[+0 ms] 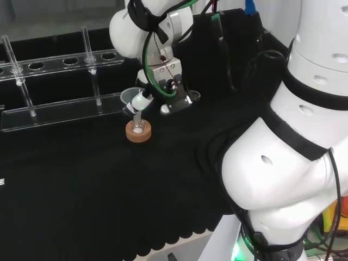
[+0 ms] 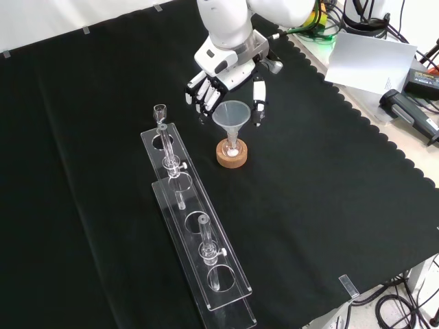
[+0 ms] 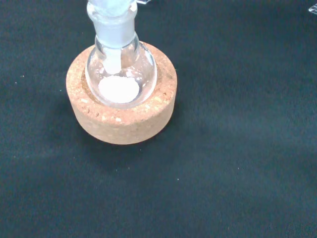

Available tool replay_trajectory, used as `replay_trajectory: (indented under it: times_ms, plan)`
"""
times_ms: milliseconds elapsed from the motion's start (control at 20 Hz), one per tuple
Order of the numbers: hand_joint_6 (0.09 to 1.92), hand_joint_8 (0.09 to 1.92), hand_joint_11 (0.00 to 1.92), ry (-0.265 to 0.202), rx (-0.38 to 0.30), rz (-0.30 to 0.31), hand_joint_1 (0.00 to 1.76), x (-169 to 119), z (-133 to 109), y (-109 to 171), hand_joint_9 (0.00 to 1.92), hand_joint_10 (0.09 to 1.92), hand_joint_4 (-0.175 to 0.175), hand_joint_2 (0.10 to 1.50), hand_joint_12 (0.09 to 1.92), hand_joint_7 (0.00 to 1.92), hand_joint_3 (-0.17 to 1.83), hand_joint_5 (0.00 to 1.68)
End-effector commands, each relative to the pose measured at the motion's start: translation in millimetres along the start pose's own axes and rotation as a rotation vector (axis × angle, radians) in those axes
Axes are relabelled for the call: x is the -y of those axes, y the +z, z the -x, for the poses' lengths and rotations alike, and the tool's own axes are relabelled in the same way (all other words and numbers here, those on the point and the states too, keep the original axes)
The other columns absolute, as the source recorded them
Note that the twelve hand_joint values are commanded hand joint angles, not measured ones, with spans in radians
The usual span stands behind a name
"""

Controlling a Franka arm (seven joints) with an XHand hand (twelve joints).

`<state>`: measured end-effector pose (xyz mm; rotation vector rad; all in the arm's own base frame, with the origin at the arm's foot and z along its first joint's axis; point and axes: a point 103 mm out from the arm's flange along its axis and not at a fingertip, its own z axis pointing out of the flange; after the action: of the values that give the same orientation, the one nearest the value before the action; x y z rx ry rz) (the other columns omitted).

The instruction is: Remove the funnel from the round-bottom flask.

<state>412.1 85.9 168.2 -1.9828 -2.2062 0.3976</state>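
White-and-black hand [image 2: 230,79] upper centre of front view, fingers spread either side of funnel [image 2: 232,115], not closed on it. Funnel stem seated in round-bottom flask [image 2: 232,147] on cork ring [image 2: 232,158]. Advice: pinch cone rim evenly, lift straight up, keep flask seated.

bright and even from above, with only soft shadows on the black cloth [image 2: 103,103]. shiny glare on the white arm [image 1: 304,147]. sharp and clear on the cork ring [image 3: 121,111] and the flask [image 3: 120,69], but blurry at the flask's neck close to the camera.
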Motion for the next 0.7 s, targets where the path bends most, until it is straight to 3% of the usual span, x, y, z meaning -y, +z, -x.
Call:
replay_trajectory:
  times_ms: [50, 450, 700]
  plan:
    - [0.09, 0.41, 0.00, 0.002, -0.020, 0.020, 0.49, -1, 2, -2, 0.55, 0.58, -0.015, 0.73, 1.06, 0.80, 0.03, 0.64]
    - [0.09, 0.38, 0.00, -0.002, -0.036, 0.052, 0.53, -1, 3, -7, 0.61, 0.54, 0.005, 0.74, 1.09, 0.86, 0.04, 0.69]
    - [0.09, 0.36, 0.00, -0.031, -0.016, 0.063, 0.56, -1, 6, -14, 0.66, 0.50, 0.012, 0.75, 1.14, 0.91, 0.04, 0.72]
